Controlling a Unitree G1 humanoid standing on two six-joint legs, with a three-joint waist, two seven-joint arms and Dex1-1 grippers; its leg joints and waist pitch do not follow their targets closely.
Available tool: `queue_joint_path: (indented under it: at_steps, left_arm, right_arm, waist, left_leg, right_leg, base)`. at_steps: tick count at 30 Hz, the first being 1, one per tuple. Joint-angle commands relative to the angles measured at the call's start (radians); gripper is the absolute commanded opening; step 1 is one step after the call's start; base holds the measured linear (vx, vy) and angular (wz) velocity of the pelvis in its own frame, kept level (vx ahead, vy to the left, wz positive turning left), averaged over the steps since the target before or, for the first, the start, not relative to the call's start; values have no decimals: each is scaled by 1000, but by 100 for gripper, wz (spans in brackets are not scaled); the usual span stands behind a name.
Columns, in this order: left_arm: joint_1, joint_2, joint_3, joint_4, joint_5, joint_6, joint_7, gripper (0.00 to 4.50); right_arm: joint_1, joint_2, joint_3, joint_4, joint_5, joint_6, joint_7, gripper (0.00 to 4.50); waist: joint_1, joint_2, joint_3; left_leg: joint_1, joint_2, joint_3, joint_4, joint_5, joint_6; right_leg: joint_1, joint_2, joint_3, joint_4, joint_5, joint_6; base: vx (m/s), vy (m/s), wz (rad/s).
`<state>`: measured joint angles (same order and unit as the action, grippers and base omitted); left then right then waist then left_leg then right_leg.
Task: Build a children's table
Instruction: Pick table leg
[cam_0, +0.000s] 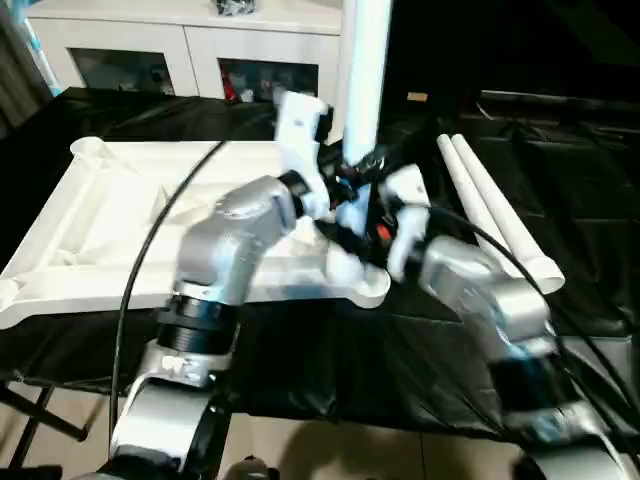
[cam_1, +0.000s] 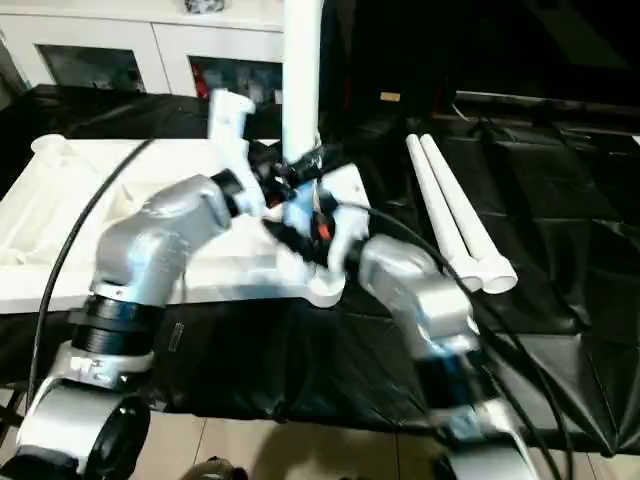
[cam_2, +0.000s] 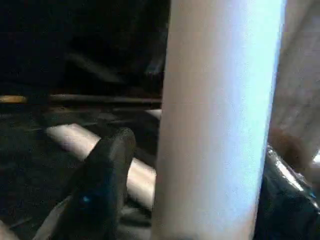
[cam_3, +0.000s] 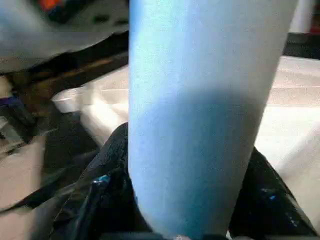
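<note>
The white plastic rectangular table top (cam_0: 120, 220) lies ribbed side up on the black-covered work surface (cam_0: 560, 200), and one long white tube leg (cam_0: 365, 70) stands upright at its near right corner. The left gripper (cam_2: 200, 210) is open around this leg and the right gripper (cam_3: 190, 200) is clamped around it. Two more white tube legs (cam_1: 455, 215) lie side by side just right of the top, with a white glass-door cabinet (cam_0: 190, 50) behind

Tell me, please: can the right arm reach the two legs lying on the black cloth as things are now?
Probably not yet. The right gripper is shut on the upright leg, with the left gripper open around it. The two lying legs sit unobstructed on its side, but it must let go first.
</note>
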<state>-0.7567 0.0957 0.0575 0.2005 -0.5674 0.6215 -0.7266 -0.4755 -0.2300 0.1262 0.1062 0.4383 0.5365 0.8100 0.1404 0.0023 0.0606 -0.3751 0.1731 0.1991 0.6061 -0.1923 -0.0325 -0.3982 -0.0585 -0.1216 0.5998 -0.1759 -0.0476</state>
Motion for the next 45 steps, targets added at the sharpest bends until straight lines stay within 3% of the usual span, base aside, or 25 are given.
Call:
queue_joint_path:
  at_steps: [1,4,5,7,10,13,16,17,25,29,31,33,37,39,43,45]
  left_arm:
    - [-2,19,10,-7,-62,39,-104,327]
    - [1,57,12,0,-141,98,-249,327]
    - [4,75,9,-3,-185,141,-314,327]
    - [4,82,3,-6,-194,154,-333,327]
    - [6,101,-25,-12,-194,174,-369,327]
    - [14,129,-84,-24,-165,179,-410,293]
    - [9,121,-78,-5,-163,178,-402,280]
    - [7,116,-70,2,-164,174,-397,255]
    - [-2,91,-36,18,-177,155,-335,208]
    - [6,80,-18,7,-177,157,-293,191]
    - [10,76,-14,0,-174,154,-278,191]
    - [21,62,-3,-16,-164,141,-230,190]
    - [26,44,6,-26,-142,115,-161,184]
    - [19,26,13,-18,-104,95,-70,184]
    - [-9,-5,30,32,-11,25,108,184]
    - [-11,-6,24,30,7,4,117,184]
  right_arm:
    - [-2,-22,-10,-50,43,-12,78,189]
    - [7,-66,-24,-75,111,23,186,189]
    - [7,-88,-19,-79,127,30,230,189]
    - [8,-98,-16,-81,132,34,247,189]
    - [11,-117,-7,-87,139,44,284,189]
    - [13,-136,1,-92,144,58,317,189]
    - [14,-152,7,-96,156,66,335,189]
    - [15,-159,11,-97,157,68,341,189]
    - [15,-164,11,-99,151,71,354,189]
    - [3,-156,21,-68,87,6,304,189]
    - [0,-150,14,-62,92,14,294,259]
    - [-4,-135,-3,-60,106,35,267,259]
    - [-3,-124,-11,-61,107,41,239,304]
    - [-1,-116,-16,-57,96,29,210,304]
    - [-26,-89,-44,1,16,5,43,346]
    - [-46,-69,-73,28,23,64,-30,345]
  waist:
    - [-2,-4,-80]
    - [0,3,-78]
    - [2,10,-79]
    - [1,6,-78]
    - [1,10,-79]
    - [3,14,-80]
    - [3,14,-81]
    - [3,13,-81]
    - [5,10,-82]
    - [3,9,-82]
    - [3,7,-82]
    - [1,6,-82]
    - [1,7,-82]
    - [0,1,-82]
    - [-2,-5,-81]
    - [-3,-6,-81]
  left_leg:
    - [14,70,-39,-60,-75,59]
    - [17,71,-38,-61,-90,63]
    - [18,71,-39,-60,-90,59]
    - [18,74,-39,-61,-95,54]
    - [19,73,-40,-61,-107,45]
    - [20,73,-41,-61,-110,40]
    - [18,73,-42,-60,-103,40]
    - [17,71,-41,-59,-103,40]
    - [16,71,-41,-58,-95,47]
    - [15,70,-41,-58,-93,41]
    - [17,71,-41,-58,-92,44]
    - [14,71,-41,-56,-87,47]
    - [15,71,-41,-57,-84,45]
    - [16,72,-41,-58,-84,48]
    - [14,69,-40,-57,-72,40]
    - [14,67,-40,-58,-71,40]
  right_leg:
    - [63,-113,74,-70,-203,-109]
    - [61,-111,74,-74,-231,-109]
    - [60,-111,73,-73,-230,-113]
    - [60,-111,73,-73,-229,-119]
    - [61,-109,73,-74,-237,-118]
    - [61,-110,72,-75,-245,-115]
    - [64,-111,72,-73,-221,-123]
    - [65,-111,72,-74,-226,-124]
    - [65,-110,71,-75,-230,-121]
    - [64,-110,70,-76,-243,-117]
    - [64,-110,71,-75,-240,-116]
    - [63,-109,71,-73,-227,-119]
    - [64,-110,71,-75,-233,-111]
    - [63,-109,71,-76,-238,-104]
    - [62,-109,71,-76,-244,-95]
    - [63,-110,72,-78,-267,-80]
  base:
    - [0,0,0]
    - [0,0,0]
    - [0,0,0]
    - [0,0,0]
    - [0,0,0]
    - [0,0,0]
    - [0,0,0]
    - [0,0,0]
    - [0,0,0]
    - [0,0,0]
    - [0,0,0]
    - [0,0,0]
    - [0,0,0]
    - [0,0,0]
    - [0,0,0]
    - [0,0,0]
